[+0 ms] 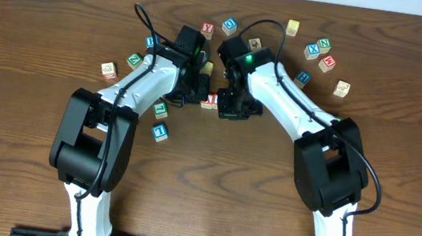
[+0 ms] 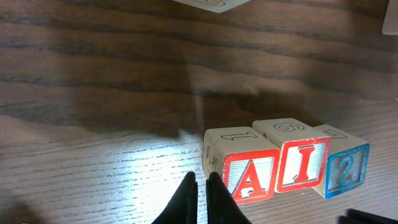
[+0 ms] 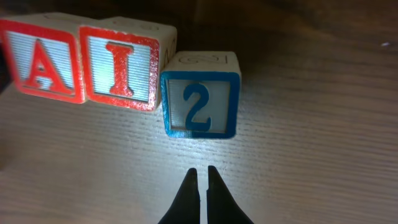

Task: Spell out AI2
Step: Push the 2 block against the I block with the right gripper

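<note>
On the wooden worktop (image 2: 93,74), the red A block (image 2: 249,177), the red I block (image 2: 303,165) and the blue 2 block (image 2: 345,169) stand in a row, side touching side, with the 2 block turned slightly out of line. The left end effector (image 2: 202,186) is clenched on nothing, just beside the A block's corner. The right end effector (image 3: 202,177) is also clenched and empty, near the 2 block but apart from it.
</note>
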`<state>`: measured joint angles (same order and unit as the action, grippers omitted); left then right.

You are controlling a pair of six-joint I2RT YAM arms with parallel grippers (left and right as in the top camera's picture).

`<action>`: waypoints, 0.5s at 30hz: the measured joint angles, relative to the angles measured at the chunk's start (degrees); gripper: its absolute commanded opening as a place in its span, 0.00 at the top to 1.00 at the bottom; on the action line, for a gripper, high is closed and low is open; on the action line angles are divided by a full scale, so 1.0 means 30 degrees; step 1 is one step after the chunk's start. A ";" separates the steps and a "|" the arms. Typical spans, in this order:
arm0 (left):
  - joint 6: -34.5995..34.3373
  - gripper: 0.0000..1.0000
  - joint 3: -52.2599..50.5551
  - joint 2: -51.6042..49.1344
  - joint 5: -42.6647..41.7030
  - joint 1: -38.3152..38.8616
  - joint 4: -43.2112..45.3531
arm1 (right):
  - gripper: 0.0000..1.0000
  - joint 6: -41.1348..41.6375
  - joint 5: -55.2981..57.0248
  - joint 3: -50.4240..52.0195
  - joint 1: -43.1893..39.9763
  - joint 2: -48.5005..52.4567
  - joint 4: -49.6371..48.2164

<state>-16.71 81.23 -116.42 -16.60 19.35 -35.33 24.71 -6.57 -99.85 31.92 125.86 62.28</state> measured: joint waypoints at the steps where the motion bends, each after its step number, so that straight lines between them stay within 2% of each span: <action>1: -0.0066 0.92 0.0000 0.0000 -0.0007 0.0000 -0.0007 | 0.99 0.0138 0.0073 0.0248 0.0073 0.0000 -0.0189; 15: -0.0444 0.93 0.0000 0.0000 0.0000 0.0000 -0.0102 | 0.99 0.0685 0.0656 0.0998 0.0299 0.0000 -0.2062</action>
<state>-18.04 81.23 -116.42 -16.60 19.35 -35.64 26.76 -4.60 -96.86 32.82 125.86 56.10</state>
